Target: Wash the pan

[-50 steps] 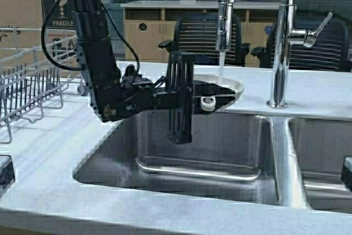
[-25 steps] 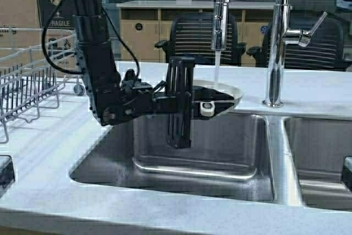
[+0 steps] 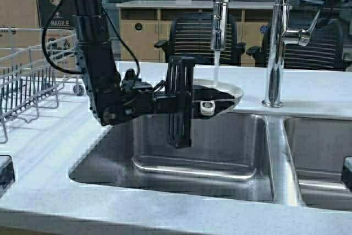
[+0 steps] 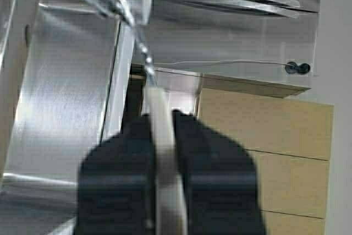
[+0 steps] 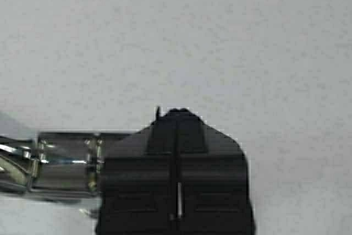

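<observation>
The big steel sink (image 3: 220,152) sits in the pale counter (image 3: 49,152), with a second basin (image 3: 322,158) on the right side. A wire dish rack (image 3: 25,89) stands on the counter at the far left. Two dark office chairs (image 3: 201,39) can be seen behind the counter. The tall shiny faucet (image 3: 278,42) rises behind the sink, and its spray head (image 3: 219,20) hangs over the left basin. A thin stream of water (image 3: 216,67) runs down from the head into the pan. The left arm (image 3: 96,53) comes down from the top left and reaches across the sink. The left gripper (image 3: 217,103) is clamped tight on the handle of the pan (image 3: 228,89), and holds the pan up at the back edge of the left basin, right under the water. The right gripper (image 5: 177,136) is up high by the faucet lever (image 3: 308,31), with its fingers squeezed together, and a shiny metal part (image 5: 60,163) lies just beside it.
</observation>
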Robot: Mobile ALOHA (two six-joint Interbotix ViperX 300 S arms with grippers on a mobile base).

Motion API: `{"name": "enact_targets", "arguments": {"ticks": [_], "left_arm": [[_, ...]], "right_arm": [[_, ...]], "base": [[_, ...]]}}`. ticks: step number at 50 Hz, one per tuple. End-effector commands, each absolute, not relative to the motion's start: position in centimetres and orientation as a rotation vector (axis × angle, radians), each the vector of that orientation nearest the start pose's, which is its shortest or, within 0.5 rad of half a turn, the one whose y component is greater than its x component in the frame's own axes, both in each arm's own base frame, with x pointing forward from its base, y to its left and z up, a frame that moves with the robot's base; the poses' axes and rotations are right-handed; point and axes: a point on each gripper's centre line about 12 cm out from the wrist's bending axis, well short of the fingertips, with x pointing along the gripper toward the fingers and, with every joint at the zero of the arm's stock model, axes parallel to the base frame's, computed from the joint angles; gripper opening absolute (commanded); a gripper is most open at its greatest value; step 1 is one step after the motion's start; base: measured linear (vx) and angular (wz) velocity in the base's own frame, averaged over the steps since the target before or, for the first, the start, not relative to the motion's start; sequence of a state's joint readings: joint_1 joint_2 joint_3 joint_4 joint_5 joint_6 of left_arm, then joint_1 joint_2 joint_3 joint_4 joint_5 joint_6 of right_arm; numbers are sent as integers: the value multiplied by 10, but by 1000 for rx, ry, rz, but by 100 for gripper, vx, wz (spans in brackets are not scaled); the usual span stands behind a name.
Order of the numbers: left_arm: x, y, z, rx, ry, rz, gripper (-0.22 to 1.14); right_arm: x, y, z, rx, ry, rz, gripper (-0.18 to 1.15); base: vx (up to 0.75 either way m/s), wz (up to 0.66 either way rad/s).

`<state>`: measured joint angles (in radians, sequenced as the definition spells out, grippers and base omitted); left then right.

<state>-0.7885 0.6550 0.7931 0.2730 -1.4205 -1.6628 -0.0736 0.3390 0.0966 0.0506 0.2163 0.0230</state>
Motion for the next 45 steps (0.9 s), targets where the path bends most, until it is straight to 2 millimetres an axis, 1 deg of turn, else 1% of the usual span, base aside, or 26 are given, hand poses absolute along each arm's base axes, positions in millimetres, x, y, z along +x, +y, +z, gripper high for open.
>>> {"name": "enact_targets", "arguments": {"ticks": [1, 5, 10, 15, 19, 25, 30, 34, 39, 45], "left_arm": [[251, -298, 42, -1452, 824, -841, 2], [251, -298, 41, -1450, 824, -840, 2], [250, -298, 41, -1449, 826, -839, 2], [251, -298, 42, -1452, 811, -856, 2], [251, -298, 45, -1474, 771, -897, 2], [254, -299, 45, -1513, 673, -984, 2], [261, -296, 38, -1520, 583, -982, 2], [265, -295, 32, -1515, 550, -942, 2], [269, -290, 31, -1520, 521, -877, 2], [268, -282, 20, -1476, 602, -728, 2]], "right_arm": [[533, -7, 234, 77, 568, -24, 5], [536, 2, 245, 72, 557, -5, 5], [537, 9, 253, 67, 543, 9, 5], [534, 7, 263, 56, 525, 8, 5], [526, 0, 273, 47, 512, -5, 5], [505, -13, 286, 58, 499, -30, 5], [484, -19, 292, 65, 482, -45, 5], [468, -21, 297, 65, 456, -51, 5], [450, -25, 302, 67, 422, -62, 5], [431, -26, 305, 72, 386, -68, 5]], "base": [[0, 0], [0, 0], [0, -1], [0, 0], [0, 0], [0, 0], [0, 0], [0, 0], [0, 0], [0, 0]]}}
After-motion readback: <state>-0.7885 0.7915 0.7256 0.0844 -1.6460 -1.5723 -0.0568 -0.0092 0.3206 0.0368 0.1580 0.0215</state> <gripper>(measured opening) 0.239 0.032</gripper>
